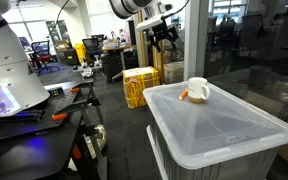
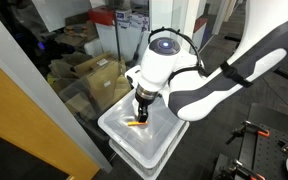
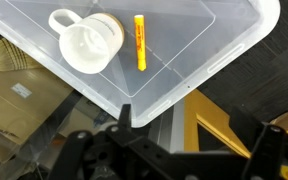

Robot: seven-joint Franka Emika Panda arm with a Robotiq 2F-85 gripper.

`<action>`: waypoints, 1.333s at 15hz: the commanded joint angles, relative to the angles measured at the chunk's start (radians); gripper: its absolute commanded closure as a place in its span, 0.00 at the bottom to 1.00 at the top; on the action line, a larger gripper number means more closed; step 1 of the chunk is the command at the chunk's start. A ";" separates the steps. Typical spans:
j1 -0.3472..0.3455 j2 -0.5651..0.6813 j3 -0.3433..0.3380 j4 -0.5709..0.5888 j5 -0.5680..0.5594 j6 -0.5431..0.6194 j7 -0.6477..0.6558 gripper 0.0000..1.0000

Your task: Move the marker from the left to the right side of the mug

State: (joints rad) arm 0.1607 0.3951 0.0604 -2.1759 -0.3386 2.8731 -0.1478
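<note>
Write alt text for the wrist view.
A white mug and an orange marker sit side by side, not touching, on a clear plastic bin lid. The dark gripper fills the bottom edge, open and holding nothing.

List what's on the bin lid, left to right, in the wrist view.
white mug, its handle pointing left → orange marker → bare clear plastic lid out to its right rim.
</note>
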 commanded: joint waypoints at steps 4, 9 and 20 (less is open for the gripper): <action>0.058 0.102 -0.045 0.054 -0.019 0.039 0.033 0.00; 0.088 0.181 -0.074 0.101 -0.020 0.067 0.031 0.00; 0.069 0.348 -0.069 0.272 0.006 0.038 -0.010 0.00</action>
State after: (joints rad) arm 0.2344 0.6981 -0.0063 -1.9667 -0.3380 2.9195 -0.1483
